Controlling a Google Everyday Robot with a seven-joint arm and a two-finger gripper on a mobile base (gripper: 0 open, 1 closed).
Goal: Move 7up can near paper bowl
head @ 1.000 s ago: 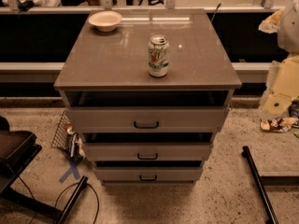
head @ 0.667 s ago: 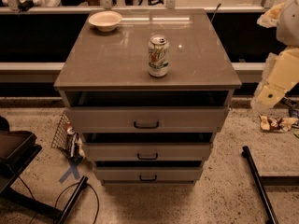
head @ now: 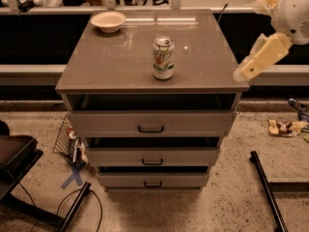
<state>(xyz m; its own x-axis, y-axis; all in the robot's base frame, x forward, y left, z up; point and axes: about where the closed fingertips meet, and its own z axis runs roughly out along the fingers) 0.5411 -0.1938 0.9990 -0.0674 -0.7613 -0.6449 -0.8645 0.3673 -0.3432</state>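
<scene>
— At the centre of the camera view, what is taken up by the largest thing?
— The grey counter (head: 106, 64) is seen there, with three drawers (head: 151, 123) stacked beneath it.
— Where is the end effector (head: 247, 69) found?
— It is seen just off the counter's right edge, near the front right corner, carried by the pale arm (head: 294, 13) that enters from the upper right. It is well apart from both task things. It is set wide.
— And what is carried by the counter?
— The paper bowl (head: 108, 21) is set at the far left corner. The 7up can (head: 163, 58) is stood upright near the middle, somewhat toward the front edge. The two are well apart, with bare surface between them.
— How much of the task can be judged as done?
— None of it, as far as is shown. The can is not touched, not lifted and not yet brought near the bowl. The reach to the can, the grasp, the carry toward the far left corner and the release beside the bowl are all judged to be left.
</scene>
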